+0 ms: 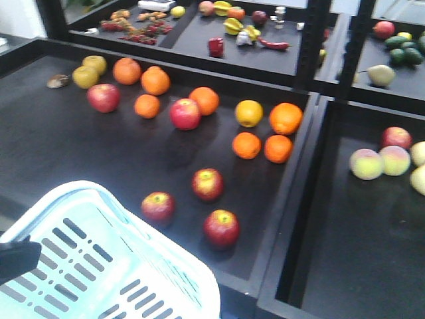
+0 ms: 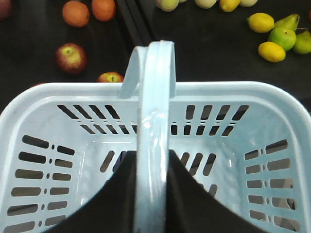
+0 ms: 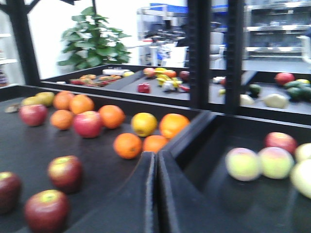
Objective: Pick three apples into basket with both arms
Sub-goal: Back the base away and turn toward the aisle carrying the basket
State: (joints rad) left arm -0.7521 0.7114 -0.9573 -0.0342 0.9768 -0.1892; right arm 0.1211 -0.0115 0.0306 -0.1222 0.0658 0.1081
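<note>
Gripping the basket (image 2: 272,104) by its raised handle (image 2: 155,73), the left pincer (image 2: 153,160) is clamping that band from both sides, with the empty tub lying just below it. The right pincer (image 3: 156,162) is sitting low over the bench (image 3: 34,150) with its tips pressed together, holding nothing. The three apples (image 3: 64,172) are lying ahead and to its left, apart from one another. They are looking firm, smooth and round, so likely to roll or slip. Pinching each across its widest middle seems safest.
</note>
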